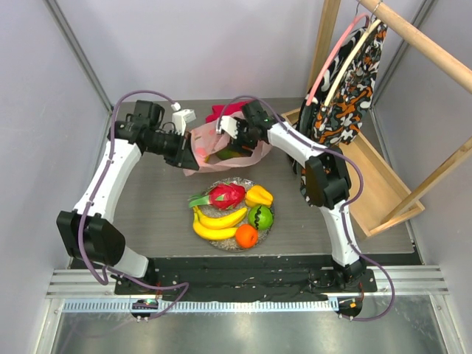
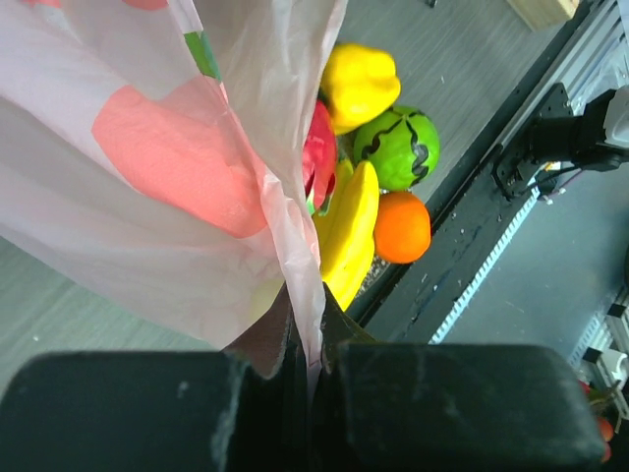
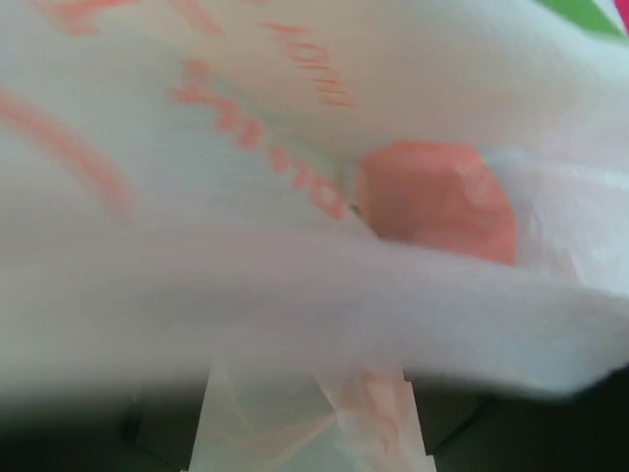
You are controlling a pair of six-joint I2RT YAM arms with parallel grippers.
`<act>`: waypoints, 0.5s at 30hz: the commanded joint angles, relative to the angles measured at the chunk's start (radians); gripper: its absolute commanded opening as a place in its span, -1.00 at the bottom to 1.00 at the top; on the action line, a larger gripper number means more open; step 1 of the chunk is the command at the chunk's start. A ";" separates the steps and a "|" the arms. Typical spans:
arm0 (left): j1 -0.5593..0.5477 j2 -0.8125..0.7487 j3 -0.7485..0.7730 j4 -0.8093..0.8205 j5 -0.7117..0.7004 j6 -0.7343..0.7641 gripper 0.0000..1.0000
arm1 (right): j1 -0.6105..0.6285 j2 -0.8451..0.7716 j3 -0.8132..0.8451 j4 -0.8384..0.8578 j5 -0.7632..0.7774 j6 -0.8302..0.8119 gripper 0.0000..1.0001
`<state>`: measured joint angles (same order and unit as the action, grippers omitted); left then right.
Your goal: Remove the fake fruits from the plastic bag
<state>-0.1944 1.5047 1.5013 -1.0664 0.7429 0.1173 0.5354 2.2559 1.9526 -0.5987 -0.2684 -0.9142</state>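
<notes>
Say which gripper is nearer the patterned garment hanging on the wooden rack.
Right. The right gripper is at the edge of the plastic bag facing the patterned garment; the left gripper pinches the opposite edge, farther away.

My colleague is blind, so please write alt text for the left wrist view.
The left gripper is shut on an edge of the pink bag, which hangs across the left of the picture. Behind it are bananas, an orange, a small watermelon and a yellow fruit.

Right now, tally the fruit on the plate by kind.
Bananas: 2
Dragon fruit: 1
Yellow pepper: 1
Watermelon: 1
Orange: 1
Total: 6
Contents of the bag unclear, not counted.
</notes>
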 commanded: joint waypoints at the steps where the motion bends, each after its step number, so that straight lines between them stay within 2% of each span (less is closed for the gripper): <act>1: -0.002 -0.029 0.053 -0.010 0.013 0.044 -1.00 | -0.037 0.019 0.044 0.129 0.248 0.167 0.53; 3: -0.002 -0.024 0.048 -0.026 0.006 0.062 -1.00 | -0.064 0.022 0.080 0.140 0.346 0.237 0.54; 5: -0.002 -0.018 0.027 -0.027 0.004 0.062 -1.00 | -0.078 -0.019 0.060 0.145 0.379 0.262 0.57; 8: -0.002 -0.009 0.001 -0.017 0.000 0.059 -1.00 | -0.084 -0.096 -0.070 0.189 0.455 0.268 0.58; 12: -0.007 -0.006 -0.012 -0.009 -0.005 0.062 -1.00 | -0.074 -0.272 -0.269 0.180 0.422 0.319 0.57; 15: -0.014 -0.009 -0.029 0.000 -0.010 0.056 -1.00 | -0.035 -0.378 -0.392 0.143 0.315 0.307 0.56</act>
<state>-0.1974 1.5063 1.4887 -1.0645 0.7330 0.1650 0.4652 2.0754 1.6733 -0.4530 0.0925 -0.6399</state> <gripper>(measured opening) 0.037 0.787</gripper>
